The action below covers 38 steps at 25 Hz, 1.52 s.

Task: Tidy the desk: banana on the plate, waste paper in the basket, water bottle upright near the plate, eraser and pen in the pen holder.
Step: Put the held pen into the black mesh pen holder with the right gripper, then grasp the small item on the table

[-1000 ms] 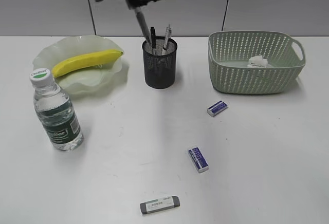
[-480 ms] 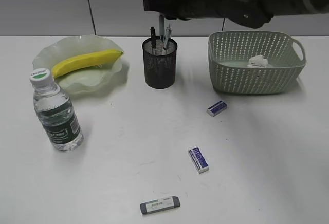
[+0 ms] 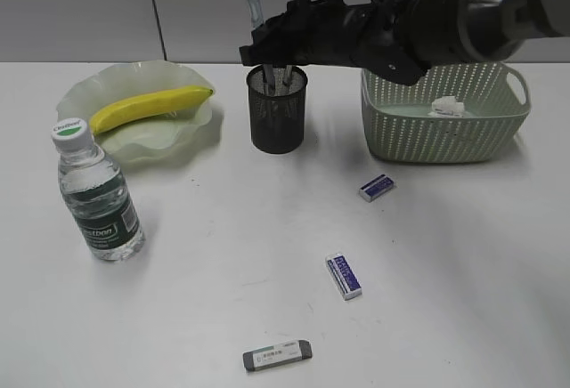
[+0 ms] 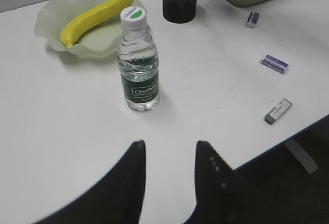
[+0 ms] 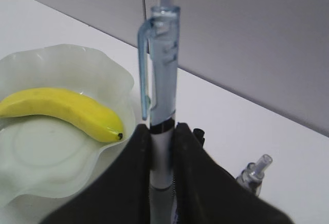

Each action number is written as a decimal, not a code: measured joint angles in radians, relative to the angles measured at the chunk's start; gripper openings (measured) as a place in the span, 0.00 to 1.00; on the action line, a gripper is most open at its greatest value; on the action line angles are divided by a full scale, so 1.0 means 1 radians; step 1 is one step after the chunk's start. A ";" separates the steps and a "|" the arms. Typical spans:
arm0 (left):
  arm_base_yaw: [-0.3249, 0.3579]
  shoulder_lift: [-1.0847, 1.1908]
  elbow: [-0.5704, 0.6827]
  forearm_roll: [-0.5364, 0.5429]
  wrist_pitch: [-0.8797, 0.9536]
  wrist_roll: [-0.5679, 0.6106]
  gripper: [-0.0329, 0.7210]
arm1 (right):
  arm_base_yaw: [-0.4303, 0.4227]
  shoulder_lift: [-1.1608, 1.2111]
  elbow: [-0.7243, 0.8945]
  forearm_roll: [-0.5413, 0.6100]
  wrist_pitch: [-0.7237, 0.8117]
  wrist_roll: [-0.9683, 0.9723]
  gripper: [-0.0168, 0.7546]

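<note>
My right gripper reaches in from the right and is shut on a clear blue pen, held upright with its lower end just inside the black mesh pen holder. The right wrist view shows the jaws clamped on the pen. The banana lies on the pale green plate. The water bottle stands upright in front of the plate. The waste paper lies in the green basket. Three erasers lie on the desk. My left gripper is open and empty, short of the bottle.
Other pens stand in the pen holder. In the left wrist view the desk's front edge runs close to the grey eraser, and the banana and plate lie behind the bottle.
My right gripper has come down toward the pen holder with the pen, which went from tilted to upright. Nothing else has moved.
</note>
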 joint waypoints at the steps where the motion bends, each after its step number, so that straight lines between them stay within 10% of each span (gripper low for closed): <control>1: 0.000 0.000 0.000 0.000 0.000 0.000 0.37 | -0.001 0.006 -0.008 0.000 -0.003 -0.004 0.16; 15: 0.000 0.000 0.000 0.000 0.000 0.000 0.37 | -0.035 0.056 -0.019 0.065 -0.018 -0.050 0.17; 26: 0.000 0.000 0.000 0.000 0.000 0.000 0.37 | -0.035 0.009 -0.019 0.068 0.014 -0.050 0.67; 38: 0.000 0.000 0.000 0.000 0.000 0.000 0.36 | -0.033 -0.394 -0.009 0.386 0.947 -0.436 0.53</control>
